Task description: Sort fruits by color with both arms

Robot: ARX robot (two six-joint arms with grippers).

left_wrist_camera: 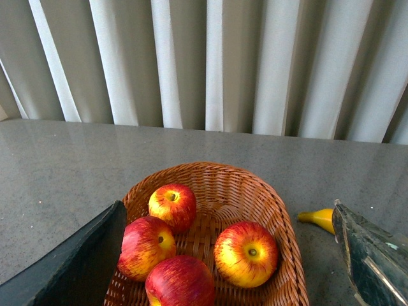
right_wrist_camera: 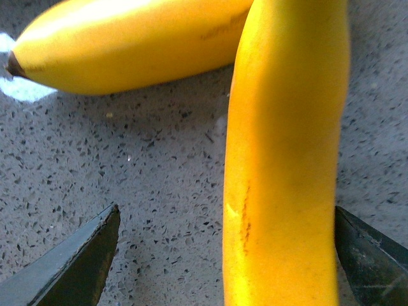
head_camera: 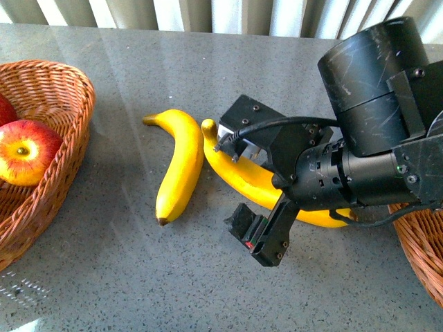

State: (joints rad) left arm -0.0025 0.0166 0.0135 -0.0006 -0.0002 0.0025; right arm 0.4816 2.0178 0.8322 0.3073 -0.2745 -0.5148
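Note:
Two yellow bananas lie mid-table: a shorter one (head_camera: 178, 166) and a longer one (head_camera: 239, 176) to its right, their stem ends almost touching. My right gripper (head_camera: 230, 181) is open and low, with one jaw on each side of the longer banana (right_wrist_camera: 287, 159). The shorter banana (right_wrist_camera: 127, 44) lies just beyond it. Several red-and-yellow apples (left_wrist_camera: 247, 254) sit in the left wicker basket (left_wrist_camera: 280, 210). My left gripper (left_wrist_camera: 227, 217) is open and empty above that basket and is out of the front view. Two apples (head_camera: 24, 152) show in the front view.
The left basket (head_camera: 73, 117) stands at the table's left edge. A second wicker basket (head_camera: 422, 256) shows at the right edge, partly behind my right arm (head_camera: 374, 76). A banana tip (left_wrist_camera: 319, 218) lies right of the left basket. Vertical blinds close the back.

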